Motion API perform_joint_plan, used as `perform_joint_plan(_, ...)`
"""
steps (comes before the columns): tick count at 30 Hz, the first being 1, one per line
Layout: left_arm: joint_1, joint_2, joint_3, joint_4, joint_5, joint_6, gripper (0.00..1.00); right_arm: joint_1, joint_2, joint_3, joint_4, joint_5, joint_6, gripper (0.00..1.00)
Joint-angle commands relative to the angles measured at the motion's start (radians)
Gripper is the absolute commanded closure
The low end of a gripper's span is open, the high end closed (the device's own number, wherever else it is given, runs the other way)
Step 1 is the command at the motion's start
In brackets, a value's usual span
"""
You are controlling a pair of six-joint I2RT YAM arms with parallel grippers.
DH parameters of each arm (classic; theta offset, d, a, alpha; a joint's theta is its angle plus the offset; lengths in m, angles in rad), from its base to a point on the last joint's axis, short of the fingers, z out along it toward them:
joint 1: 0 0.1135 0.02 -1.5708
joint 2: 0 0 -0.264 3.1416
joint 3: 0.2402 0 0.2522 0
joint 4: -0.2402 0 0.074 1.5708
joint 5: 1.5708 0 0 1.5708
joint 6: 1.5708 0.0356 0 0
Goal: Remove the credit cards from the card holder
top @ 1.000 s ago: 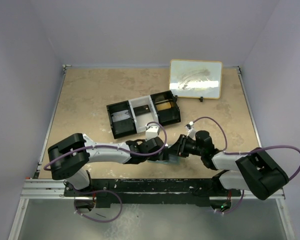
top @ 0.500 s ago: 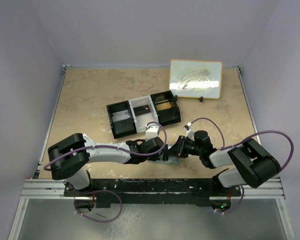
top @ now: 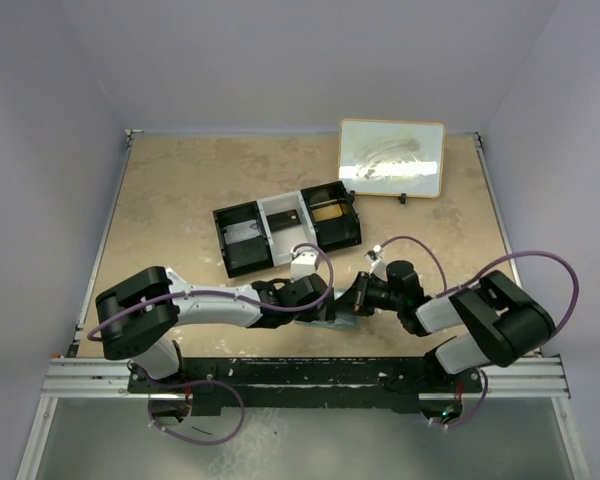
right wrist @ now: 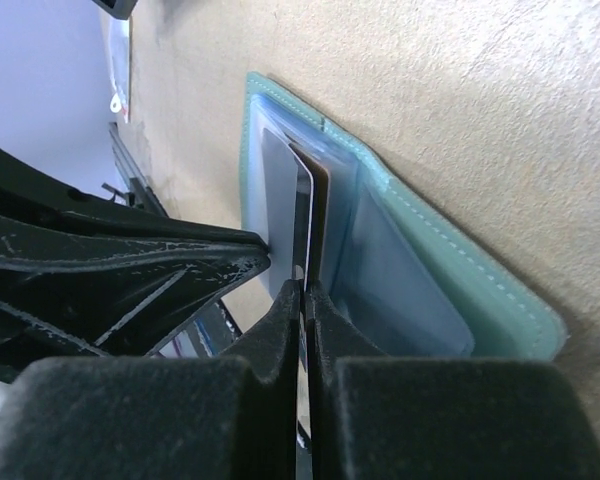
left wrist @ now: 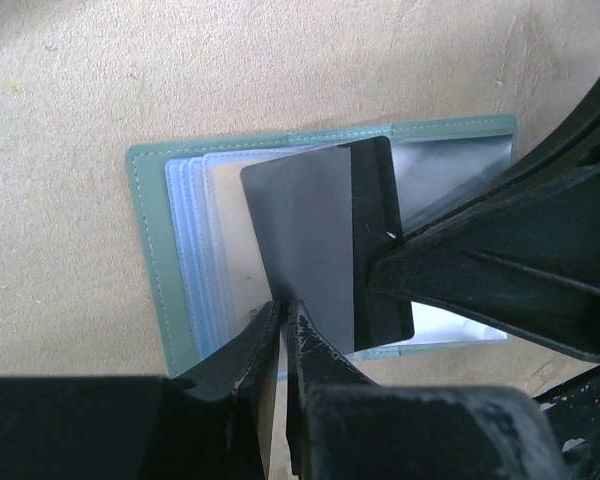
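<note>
The small grey-green card holder point(left wrist: 145, 250) lies open on the tan table point(left wrist: 70, 80), near the front edge & between the two arms; its inside is light blue w/ clear pocket leaves. A thin flat dark card point(left wrist: 310, 230) sticks out of the pockets, tilted, w/ a black stripe down one side. The right gripper point(right wrist: 302, 290) is squeezed tight on the dark card's edge — the card sits right between its fingers. The left gripper point(left wrist: 285, 312) is squeezed tight too, at the card's low corner where it meets the clear leaves; it's not clear if it pinches the card or a leaf. The tips of the two grippers are very close together. Behind the dark card an orange-brown card point(right wrist: 323, 210) is tucked in the holder; only its edge shows. From the top the holder is mostly hidden under the grippers. Farther back sits a black-and-white tray point(top: 278, 240) w/ 3 parts; a pale board in a tan frame point(top: 392, 158) leans at the far edge.
</note>
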State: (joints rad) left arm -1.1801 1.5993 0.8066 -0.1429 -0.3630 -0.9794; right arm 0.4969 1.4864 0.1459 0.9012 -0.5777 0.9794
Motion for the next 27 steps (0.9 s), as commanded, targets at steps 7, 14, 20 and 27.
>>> perform_joint_plan(7,-0.001,0.006,-0.050,-0.072,-0.007,-0.029,0.96,-0.002,-0.362,0.031,-0.498,0.255,-0.053,1.00)
perform_joint_plan(14,-0.003,-0.019,-0.066,-0.060,-0.013,-0.035,0.97,-0.003,-0.599,0.019,-0.640,0.242,-0.051,1.00)
perform_joint_plan(20,-0.003,-0.020,-0.054,-0.048,-0.012,-0.028,0.96,-0.003,-0.501,-0.005,-0.577,0.189,-0.042,1.00)
perform_joint_plan(27,-0.009,-0.004,-0.035,-0.038,0.004,-0.023,0.96,-0.003,-0.373,-0.044,-0.439,0.204,0.029,0.95)
